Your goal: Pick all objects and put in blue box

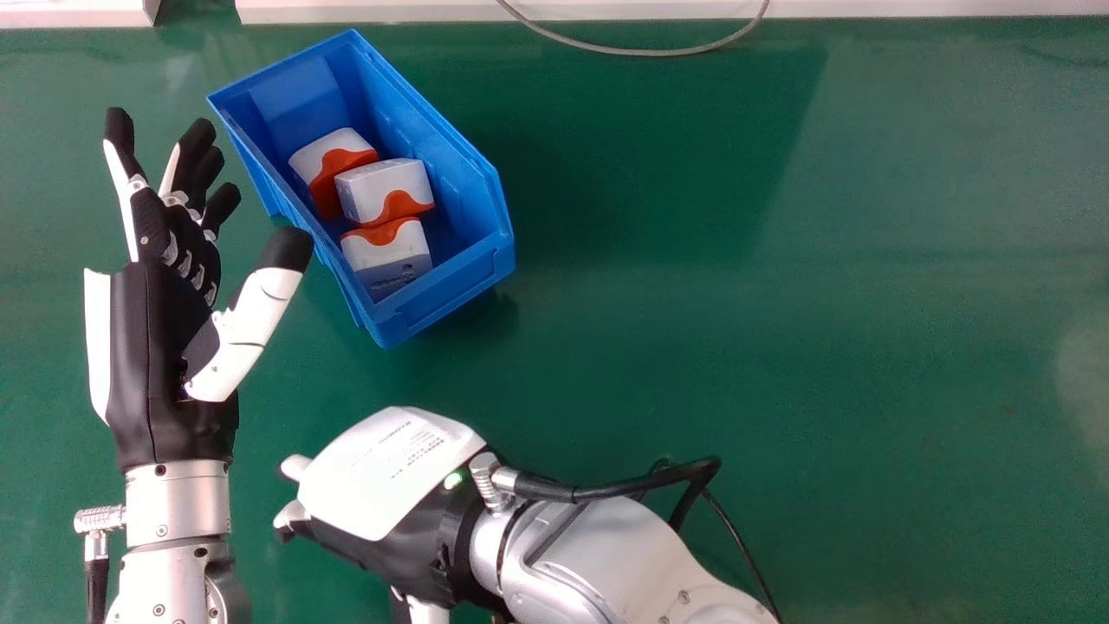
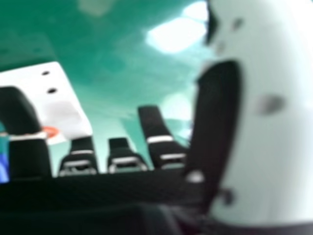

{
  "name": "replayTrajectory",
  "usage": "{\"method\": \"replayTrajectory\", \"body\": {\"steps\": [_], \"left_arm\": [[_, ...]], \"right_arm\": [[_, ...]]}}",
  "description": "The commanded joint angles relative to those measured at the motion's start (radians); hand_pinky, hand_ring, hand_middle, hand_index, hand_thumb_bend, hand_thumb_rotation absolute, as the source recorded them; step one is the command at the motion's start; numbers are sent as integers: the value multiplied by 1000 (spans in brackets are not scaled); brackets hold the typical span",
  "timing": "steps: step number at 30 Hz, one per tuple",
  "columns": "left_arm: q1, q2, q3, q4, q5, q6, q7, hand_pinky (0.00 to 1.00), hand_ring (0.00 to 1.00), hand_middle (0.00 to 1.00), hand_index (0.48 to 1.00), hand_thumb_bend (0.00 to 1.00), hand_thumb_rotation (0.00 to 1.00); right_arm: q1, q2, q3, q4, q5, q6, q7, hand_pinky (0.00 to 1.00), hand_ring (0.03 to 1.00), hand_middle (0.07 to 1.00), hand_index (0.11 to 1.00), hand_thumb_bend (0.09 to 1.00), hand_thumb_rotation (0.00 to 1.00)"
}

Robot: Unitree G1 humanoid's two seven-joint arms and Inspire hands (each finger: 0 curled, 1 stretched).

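Note:
Beside the box's left wall in the head view is my left hand (image 1: 173, 312), open, its thumb towards the box and nothing in its grasp. My right hand (image 1: 390, 485) lies below the box, back upward, open. The blue box (image 1: 450, 290) stands slanted and holds a white-and-orange block (image 1: 338, 146) at the back, a second block (image 1: 387, 189) in the middle and a third block (image 1: 390, 253) nearest the front. In the right hand view, a white block (image 2: 61, 105) with dark dots and some orange shows behind the fingers of my right hand (image 2: 80, 159); whether they touch is unclear.
A green table (image 1: 780, 347) stretches off to the right of the box. Along its back edge runs a white strip (image 1: 936, 7) with a grey cable (image 1: 641, 52) looping onto the table. Black cables (image 1: 693, 477) hang at the right forearm.

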Motion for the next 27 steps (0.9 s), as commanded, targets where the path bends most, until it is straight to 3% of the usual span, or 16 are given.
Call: {"method": "replayTrajectory", "body": {"steps": [1, 6, 11, 16, 18, 24, 25, 27], "left_arm": [[1, 8, 2, -20, -9, -15, -11, 913, 946, 945, 932, 823, 523], [-2, 7, 4, -20, -8, -14, -14, 915, 946, 946, 932, 818, 517], [0, 8, 9, -19, 3, -17, -10, 913, 940, 941, 928, 815, 525], [2, 6, 12, -24, -5, -10, -12, 912, 940, 939, 925, 826, 530], [4, 4, 12, -27, -10, -7, -15, 910, 941, 936, 924, 846, 526], [3, 5, 11, -22, -3, -9, -14, 908, 942, 938, 924, 835, 522], [4, 5, 10, -24, -8, -7, -18, 908, 942, 938, 924, 833, 520], [6, 4, 11, -25, -4, -4, -14, 910, 944, 939, 924, 833, 519]], "right_arm": [[-12, 1, -10, 9, 3, -15, -28, 699, 950, 991, 764, 869, 86], [-41, -1, -20, 49, 6, -25, -50, 703, 957, 986, 714, 865, 30], [-69, -2, -18, 98, -2, -35, -73, 684, 940, 967, 673, 851, 2], [-86, 13, -25, 144, 8, -12, -69, 668, 930, 959, 651, 855, 1], [-84, 22, -32, 155, 20, 1, -68, 606, 889, 928, 616, 852, 0], [-55, 34, -36, 188, 35, 0, -173, 504, 758, 849, 602, 841, 0], [-50, 38, -43, 194, 51, -5, -187, 447, 696, 764, 584, 776, 0], [-47, 37, -48, 208, 76, -23, -233, 355, 583, 649, 573, 679, 0]]}}
